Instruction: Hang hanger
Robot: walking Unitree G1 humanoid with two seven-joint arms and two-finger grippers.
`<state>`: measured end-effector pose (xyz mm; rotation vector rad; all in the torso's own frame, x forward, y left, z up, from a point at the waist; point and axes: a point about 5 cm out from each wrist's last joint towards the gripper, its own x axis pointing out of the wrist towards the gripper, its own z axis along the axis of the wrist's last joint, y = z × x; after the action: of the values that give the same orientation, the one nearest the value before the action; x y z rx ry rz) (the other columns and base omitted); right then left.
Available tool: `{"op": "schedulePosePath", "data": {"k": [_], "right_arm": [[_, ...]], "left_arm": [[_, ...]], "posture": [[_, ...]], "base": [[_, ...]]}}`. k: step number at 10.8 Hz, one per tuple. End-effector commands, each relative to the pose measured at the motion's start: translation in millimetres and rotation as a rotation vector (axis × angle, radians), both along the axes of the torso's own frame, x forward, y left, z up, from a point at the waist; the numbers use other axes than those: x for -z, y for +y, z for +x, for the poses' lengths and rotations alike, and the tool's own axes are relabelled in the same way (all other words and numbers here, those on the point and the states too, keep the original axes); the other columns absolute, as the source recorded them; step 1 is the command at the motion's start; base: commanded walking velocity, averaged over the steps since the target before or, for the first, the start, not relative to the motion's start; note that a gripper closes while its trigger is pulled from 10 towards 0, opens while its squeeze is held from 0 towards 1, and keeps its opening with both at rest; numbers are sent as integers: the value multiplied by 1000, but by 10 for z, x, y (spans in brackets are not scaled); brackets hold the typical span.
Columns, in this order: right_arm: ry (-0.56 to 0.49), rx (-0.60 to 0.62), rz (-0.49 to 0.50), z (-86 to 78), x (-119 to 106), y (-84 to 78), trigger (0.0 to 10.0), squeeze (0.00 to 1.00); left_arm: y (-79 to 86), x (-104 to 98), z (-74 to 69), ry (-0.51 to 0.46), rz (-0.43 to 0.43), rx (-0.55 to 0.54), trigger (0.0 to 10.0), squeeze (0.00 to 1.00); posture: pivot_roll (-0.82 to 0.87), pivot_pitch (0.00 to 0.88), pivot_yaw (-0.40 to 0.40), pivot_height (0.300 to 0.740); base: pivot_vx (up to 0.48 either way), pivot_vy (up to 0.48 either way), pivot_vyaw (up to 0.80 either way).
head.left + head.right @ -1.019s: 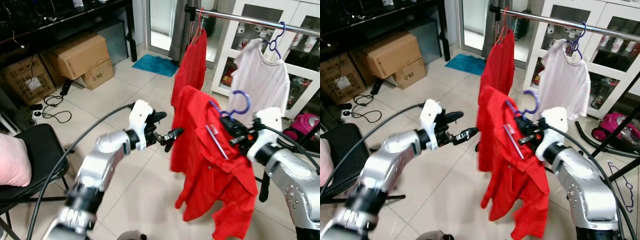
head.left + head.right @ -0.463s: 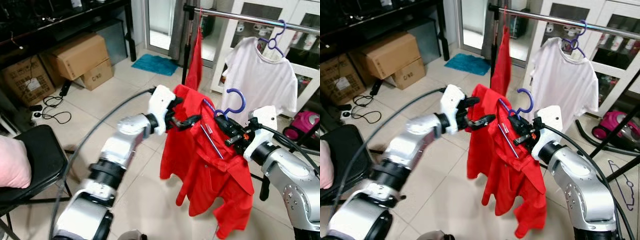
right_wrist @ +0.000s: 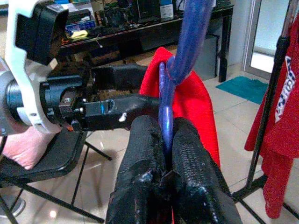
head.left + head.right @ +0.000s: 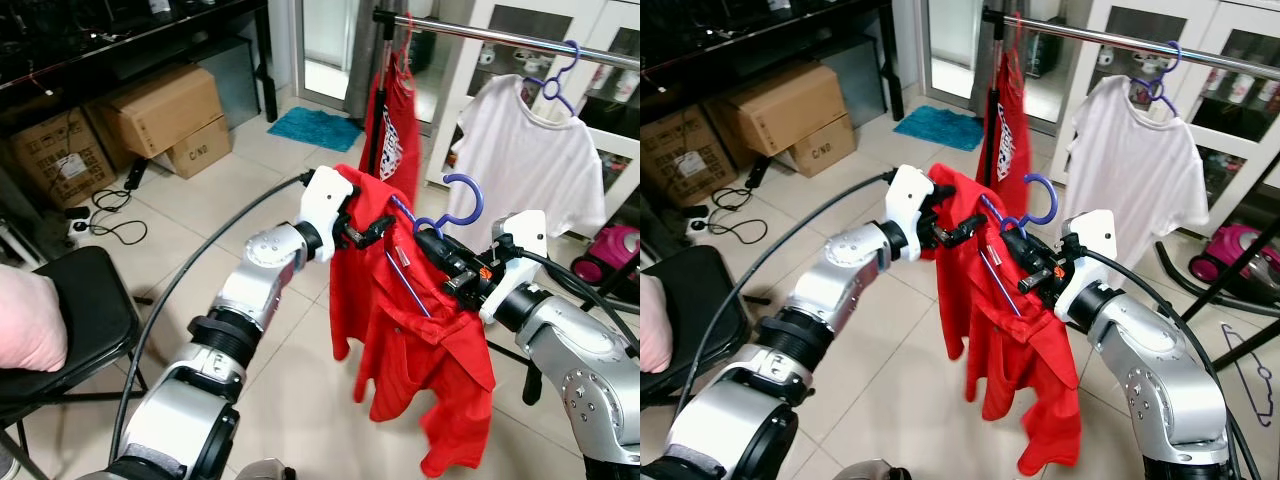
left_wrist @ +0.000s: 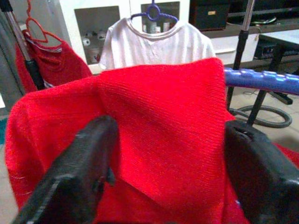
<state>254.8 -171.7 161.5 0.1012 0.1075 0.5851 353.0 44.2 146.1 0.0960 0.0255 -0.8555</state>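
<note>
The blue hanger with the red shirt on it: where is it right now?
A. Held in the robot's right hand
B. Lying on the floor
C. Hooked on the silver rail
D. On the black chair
A: the right hand is pinched shut on the blue hanger, whose hook is below the silver rail.

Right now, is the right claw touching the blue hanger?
Touching. In the right wrist view, the right claw has its two black fingers pressed shut on the blue hanger, with no gap showing at the wire.
</note>
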Motion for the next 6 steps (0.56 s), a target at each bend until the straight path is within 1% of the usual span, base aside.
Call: {"op": "schedulePosePath", "data": {"k": [1,3,6], "right_arm": [[-36,-28,16,-7,-94,44,10000,0],[-32,-27,18,-3,-94,42,10000,0],[-29,-22,15,5,-89,39,10000,0]], "left_arm": [[-31,-73,21,-28,-1,18,0,0],[-76,-67,-8,-26,-22,66,0,0],[-111,-67,-6,-30,-25,62,0,0]], "posture": [[-1,0,41,740],[-1,0,42,740],[-3,0,45,740]], "base": [[0,0,0],[0,0,0],[0,0,0]]}}
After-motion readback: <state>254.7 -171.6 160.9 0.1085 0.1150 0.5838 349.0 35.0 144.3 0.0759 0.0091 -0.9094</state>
